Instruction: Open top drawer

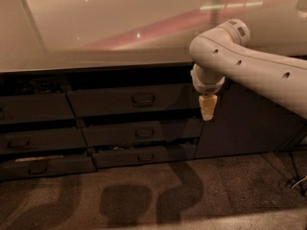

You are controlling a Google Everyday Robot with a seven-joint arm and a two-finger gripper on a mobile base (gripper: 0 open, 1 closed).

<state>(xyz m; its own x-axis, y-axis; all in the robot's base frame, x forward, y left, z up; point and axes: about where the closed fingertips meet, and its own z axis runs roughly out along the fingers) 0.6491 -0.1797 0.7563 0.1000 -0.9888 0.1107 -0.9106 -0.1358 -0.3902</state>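
The top drawer (129, 99) is a wide dark-grey front under the counter, with a small dark bar handle (143, 99) at its middle. It stands slightly out from the cabinet face. My gripper (207, 108) hangs from the white arm, pointing down, in front of the drawer's right end, to the right of the handle and apart from it.
Two shallower drawers (141, 133) sit below the top one, slightly ajar. A second stack of drawers (33, 138) is at the left. A plain dark cabinet door (244, 123) is at the right. The pale countertop (96, 28) runs above. Cables (295, 183) lie on the floor at right.
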